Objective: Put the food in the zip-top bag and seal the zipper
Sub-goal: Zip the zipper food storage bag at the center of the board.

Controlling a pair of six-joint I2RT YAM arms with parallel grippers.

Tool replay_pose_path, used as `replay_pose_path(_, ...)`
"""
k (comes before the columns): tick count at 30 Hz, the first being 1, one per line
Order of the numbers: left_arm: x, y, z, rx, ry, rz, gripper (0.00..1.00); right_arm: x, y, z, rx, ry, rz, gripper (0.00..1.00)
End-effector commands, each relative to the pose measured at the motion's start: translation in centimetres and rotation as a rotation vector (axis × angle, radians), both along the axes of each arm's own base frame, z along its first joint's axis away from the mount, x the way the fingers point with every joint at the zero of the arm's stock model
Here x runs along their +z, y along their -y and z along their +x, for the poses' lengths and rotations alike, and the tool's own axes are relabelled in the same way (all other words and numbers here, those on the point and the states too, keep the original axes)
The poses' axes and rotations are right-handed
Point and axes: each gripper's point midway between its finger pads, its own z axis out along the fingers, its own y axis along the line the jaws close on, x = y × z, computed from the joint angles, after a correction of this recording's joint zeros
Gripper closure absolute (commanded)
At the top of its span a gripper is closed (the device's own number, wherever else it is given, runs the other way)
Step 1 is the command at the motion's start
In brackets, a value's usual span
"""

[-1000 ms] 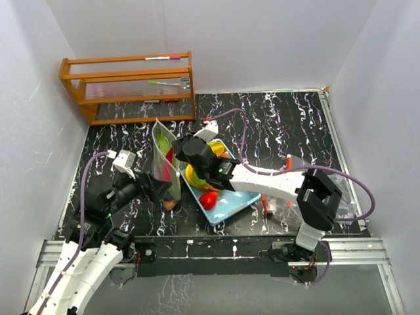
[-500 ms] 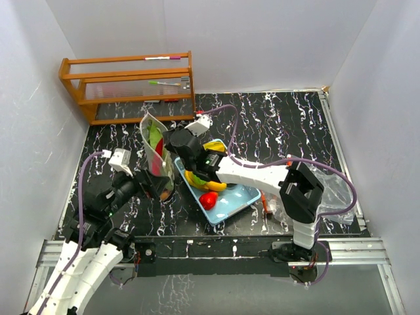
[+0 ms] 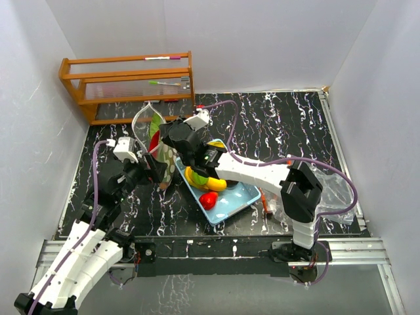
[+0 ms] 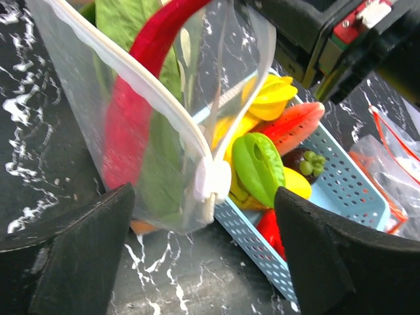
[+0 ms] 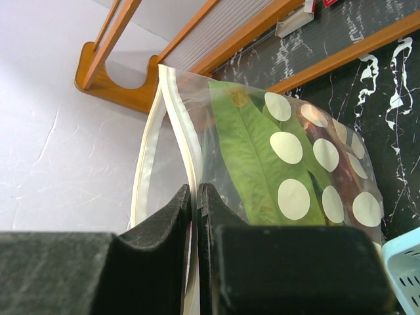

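The left hand (image 4: pixel 203 246) is spread wide and nothing is gripped. The white zipper slider (image 4: pixel 213 187) of the zip-top bag (image 4: pixel 154 157) is found just ahead, between its fingers. The zipper track (image 4: pixel 131 80) runs up and away from that hand to the far rim, which is pinched by the fully closed right hand (image 5: pixel 195 197). A red chilli (image 4: pixel 141 85) and a green leaf (image 5: pixel 246 144) are bagged. Beyond, to the right of the left hand, bananas (image 4: pixel 266 98), a watermelon slice (image 4: pixel 295 125) and a green piece (image 4: pixel 257 164) lie in the light-blue basket (image 4: pixel 354 203). The left hand is judged nearer the slider.
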Motion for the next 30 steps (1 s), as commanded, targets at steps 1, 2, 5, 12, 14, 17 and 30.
replay_pose_path(1, 1.9, -1.0, 1.4, 0.081, 0.090, -0.004, 0.27, 3.5, 0.3, 0.2, -0.023, 0.042, 0.122, 0.92)
replay_pose_path(2, 1.8, -1.0, 1.5, 0.079, 0.092, 0.002, 0.48, 3.5, 0.4, 0.2, -0.024, 0.041, 0.121, 0.92)
replay_pose_path(5, 1.6, -1.0, 1.4, 0.083, 0.086, -0.003, 0.96, 3.2, 0.7, 0.1, -0.030, 0.039, 0.116, 0.92)
replay_pose_path(12, 2.4, -1.5, 0.9, 0.068, 0.102, 0.048, 1.00, 2.0, 2.4, -0.2, -0.052, 0.022, 0.096, 0.92)
replay_pose_path(14, 2.8, -1.8, 1.0, 0.070, 0.130, 0.075, 1.00, 1.0, 3.2, -0.6, -0.056, 0.008, 0.087, 0.92)
replay_pose_path(17, 4.3, -2.2, 1.2, 0.059, 0.185, 0.124, 1.00, 1.2, 4.9, -2.0, -0.041, 0.005, 0.102, 0.92)
replay_pose_path(30, 6.1, 0.4, -1.2, -0.229, 0.438, 0.247, 1.00, 2.3, 11.2, -6.7, 0.073, 0.117, -0.104, 0.45)
